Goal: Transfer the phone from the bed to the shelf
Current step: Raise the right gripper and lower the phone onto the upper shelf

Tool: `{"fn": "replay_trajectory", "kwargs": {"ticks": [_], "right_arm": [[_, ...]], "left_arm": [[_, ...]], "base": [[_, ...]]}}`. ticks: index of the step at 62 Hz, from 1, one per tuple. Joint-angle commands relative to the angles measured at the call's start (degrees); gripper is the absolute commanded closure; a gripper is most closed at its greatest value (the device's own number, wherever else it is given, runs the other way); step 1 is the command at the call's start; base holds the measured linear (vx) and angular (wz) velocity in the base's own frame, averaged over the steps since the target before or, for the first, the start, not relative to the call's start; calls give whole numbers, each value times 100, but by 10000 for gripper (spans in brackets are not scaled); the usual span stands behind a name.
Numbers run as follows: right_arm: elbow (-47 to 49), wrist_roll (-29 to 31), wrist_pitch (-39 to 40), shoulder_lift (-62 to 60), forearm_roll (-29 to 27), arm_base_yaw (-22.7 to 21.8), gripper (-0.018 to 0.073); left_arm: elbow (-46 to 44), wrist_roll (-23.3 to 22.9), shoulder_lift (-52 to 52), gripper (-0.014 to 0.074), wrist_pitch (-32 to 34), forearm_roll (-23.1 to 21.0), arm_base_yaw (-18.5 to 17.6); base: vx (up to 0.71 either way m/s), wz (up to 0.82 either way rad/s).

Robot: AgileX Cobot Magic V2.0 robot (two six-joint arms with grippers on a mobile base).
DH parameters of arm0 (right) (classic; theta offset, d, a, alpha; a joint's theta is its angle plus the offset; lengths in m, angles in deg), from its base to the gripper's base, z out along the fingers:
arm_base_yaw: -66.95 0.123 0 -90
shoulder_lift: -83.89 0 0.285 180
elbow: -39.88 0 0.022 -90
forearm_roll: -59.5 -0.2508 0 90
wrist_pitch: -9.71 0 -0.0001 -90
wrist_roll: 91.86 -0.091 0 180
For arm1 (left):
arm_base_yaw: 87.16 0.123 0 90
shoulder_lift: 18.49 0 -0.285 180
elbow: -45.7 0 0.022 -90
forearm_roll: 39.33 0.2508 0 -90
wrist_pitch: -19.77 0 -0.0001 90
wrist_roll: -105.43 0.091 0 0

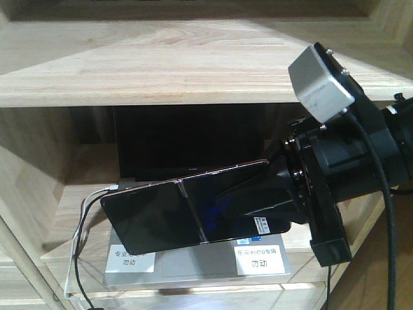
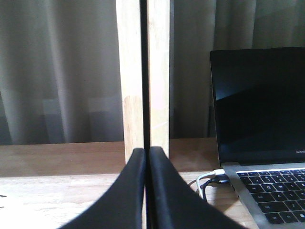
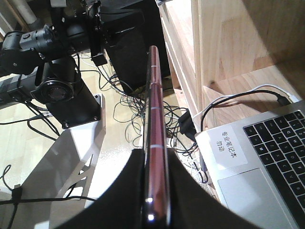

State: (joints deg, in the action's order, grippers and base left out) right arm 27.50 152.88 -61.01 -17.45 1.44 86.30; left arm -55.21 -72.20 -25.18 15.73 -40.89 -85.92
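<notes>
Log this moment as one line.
right gripper: shut on phone | phone: on edge, airborne, in front of laptop on shelf | left gripper: shut, empty

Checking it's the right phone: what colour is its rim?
The phone has a pinkish-gold rim, clearest in right wrist view.

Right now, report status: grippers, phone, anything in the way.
Left gripper shut, empty. Right gripper shut on phone, held above the laptop at the shelf. Laptop and cable fill the landing spot.

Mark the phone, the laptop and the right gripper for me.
phone (image 1: pixel 161 216), front view, left half of its face.
laptop (image 1: pixel 193 261), front view, trackpad.
right gripper (image 3: pixel 156 160), right wrist view, midway between fingertips.
</notes>
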Motion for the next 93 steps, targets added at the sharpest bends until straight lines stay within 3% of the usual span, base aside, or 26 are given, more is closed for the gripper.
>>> {"fn": "replay_trajectory", "kwargs": {"ticks": [1, 24, 50, 76, 93], "right_arm": [[148, 19, -199, -141, -480, -10, 561], [400, 13, -48, -141, -1074, -10, 561], [1822, -255, 1682, 40, -1170, -10, 561], [3639, -505, 1742, 1644, -1684, -3, 561], [4429, -610, 2377, 2493, -1434, 726, 561]], "left_arm": [[-143, -50, 31, 595, 404, -56, -2], [-143, -50, 31, 595, 404, -56, -2], [-143, -50, 31, 595, 404, -56, -2], [-143, -50, 31, 595, 404, -56, -2], [-143, -50, 31, 595, 404, -56, -2]], "base": [[0, 0], [0, 0], [0, 0], [0, 0], [0, 0]]}}
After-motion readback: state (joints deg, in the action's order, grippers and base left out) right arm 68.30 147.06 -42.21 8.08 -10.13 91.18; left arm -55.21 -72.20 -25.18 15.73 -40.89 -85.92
